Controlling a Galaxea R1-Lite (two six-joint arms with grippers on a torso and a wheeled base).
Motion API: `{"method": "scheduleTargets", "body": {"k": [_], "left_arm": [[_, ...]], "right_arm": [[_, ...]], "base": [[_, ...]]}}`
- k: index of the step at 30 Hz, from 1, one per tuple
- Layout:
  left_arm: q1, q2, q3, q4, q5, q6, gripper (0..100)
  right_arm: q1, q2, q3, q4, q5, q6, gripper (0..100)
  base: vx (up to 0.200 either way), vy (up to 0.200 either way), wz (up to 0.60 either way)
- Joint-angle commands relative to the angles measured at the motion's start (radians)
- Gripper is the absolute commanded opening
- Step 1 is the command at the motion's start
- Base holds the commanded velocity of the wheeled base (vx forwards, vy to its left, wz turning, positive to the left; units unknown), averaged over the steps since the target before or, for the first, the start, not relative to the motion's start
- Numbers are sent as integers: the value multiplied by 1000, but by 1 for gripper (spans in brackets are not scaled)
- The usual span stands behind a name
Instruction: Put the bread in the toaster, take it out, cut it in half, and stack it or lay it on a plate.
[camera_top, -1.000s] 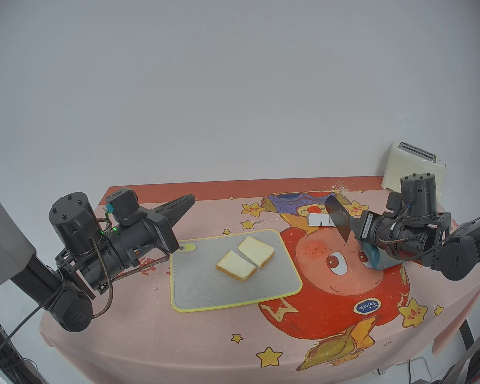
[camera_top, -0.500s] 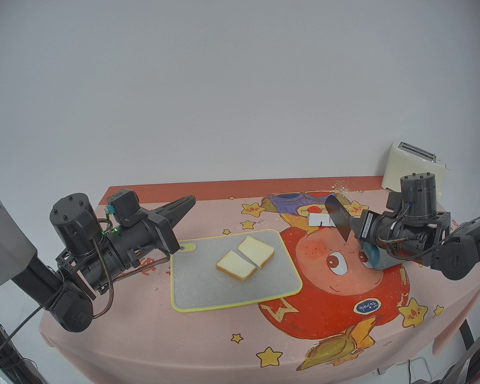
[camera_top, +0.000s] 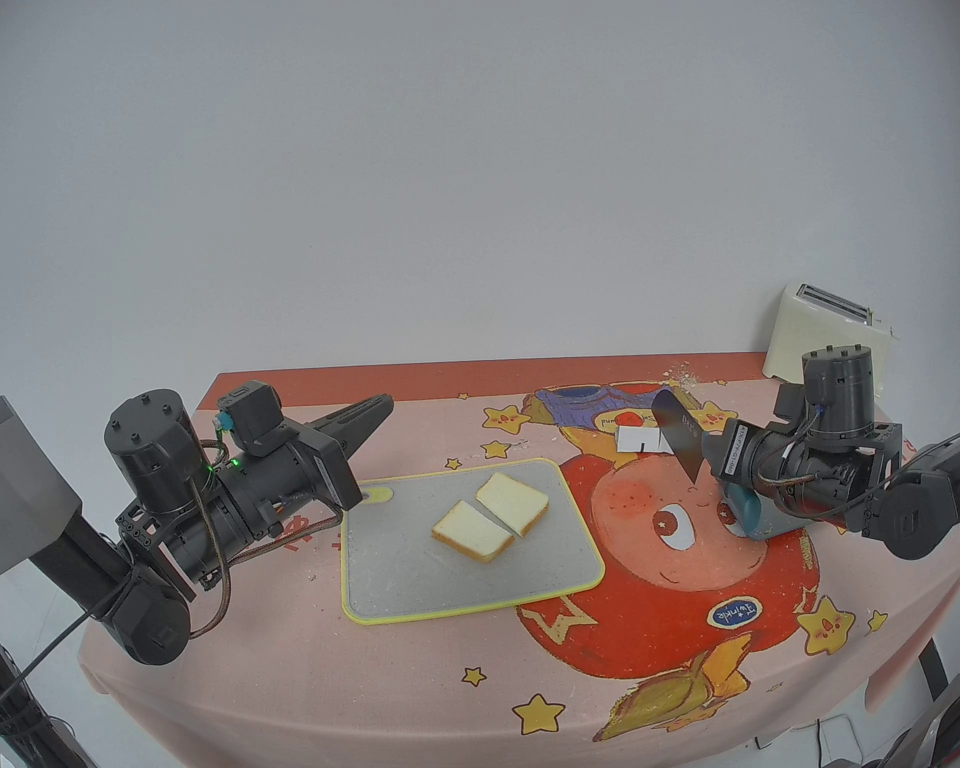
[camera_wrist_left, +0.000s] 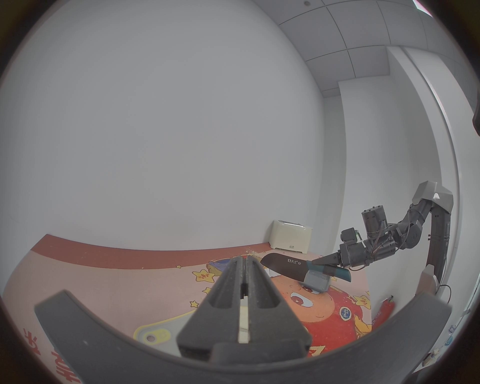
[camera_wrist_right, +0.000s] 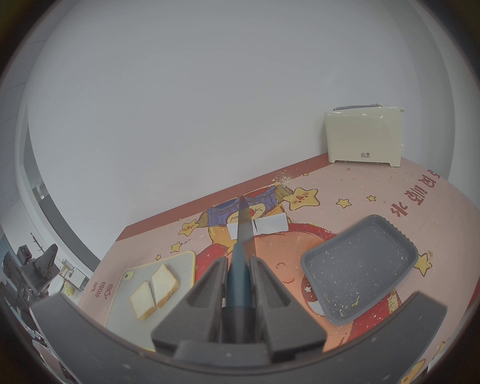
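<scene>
The bread lies cut in two on the cutting board (camera_top: 400, 575), which sits left of the table's (camera_top: 300, 680) middle. The near half (camera_top: 470, 530) and the far half (camera_top: 512, 502) lie flat, side by side with a thin gap between them. Their long sides run along the cut, slantwise to the board's edges.

The right tool (camera_top: 718, 456) is clamped on the handle of a knife (camera_top: 678, 435), held above the table's right side. The knife's long axis runs from the tool toward the table's middle, and its tip is raised and leans toward the far edge. In the right wrist view the blade shows edge-on, pointing straight away. The fingers (camera_wrist_right: 210, 295) cover most of the teal handle.

The left tool (camera_top: 376, 403) hangs over the table's left edge, pointing toward the far edge. Its fingers (camera_wrist_left: 227, 295) are pressed together with only a slit between them, and it holds nothing.

The toaster (camera_top: 825, 325) stands at the far right corner, its lower part hidden behind the right arm. A grey tray (camera_wrist_right: 360, 265) lies near the right edge, speckled with crumbs. A white card (camera_top: 640, 438) lies beyond the knife.
</scene>
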Motion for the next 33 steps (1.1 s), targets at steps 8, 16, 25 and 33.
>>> {"method": "scheduleTargets", "body": {"k": [8,16,25,33], "left_arm": [[0,2,1,0,0,0,0],[0,5,1,0,0,1,0],[0,5,1,0,0,1,0],[0,5,1,0,0,1,0]], "right_arm": [[4,5,3,0,-1,0,0],[8,5,34,1,-1,0,0],[7,13,46,0,-1,2,0],[8,19,60,0,-1,0,0]], "base": [[0,0,0],[0,0,0],[0,0,0],[0,0,0]]}}
